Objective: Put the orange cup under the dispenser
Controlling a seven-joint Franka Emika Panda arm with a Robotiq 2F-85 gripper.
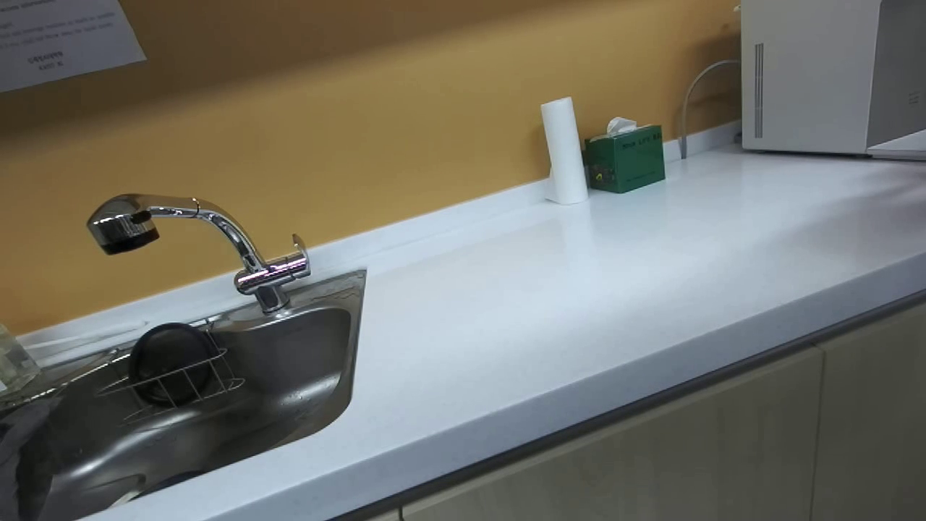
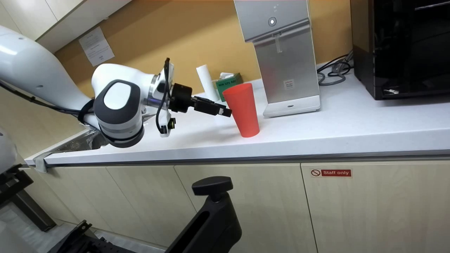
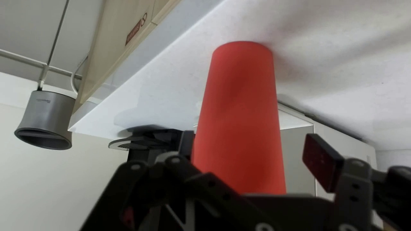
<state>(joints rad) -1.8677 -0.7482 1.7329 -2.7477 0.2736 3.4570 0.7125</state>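
Observation:
The orange cup, red-orange and tall, stands upright near the counter's front edge in an exterior view (image 2: 245,110); it also shows upside down in the wrist view (image 3: 242,118). The dispenser (image 2: 288,66) is a silver unit with a white base, standing behind and to the right of the cup; its side shows in an exterior view (image 1: 806,79). My gripper (image 2: 225,111) is at the cup's side. In the wrist view my gripper (image 3: 253,154) is open around the cup. One finger is close against the cup; the other is clearly apart from it.
A green tissue box (image 2: 229,83) and a white paper roll (image 2: 207,83) stand by the wall. A black appliance (image 2: 407,49) with cables stands right of the dispenser. A sink (image 1: 289,362) with a faucet (image 1: 239,239) is at the counter's far end.

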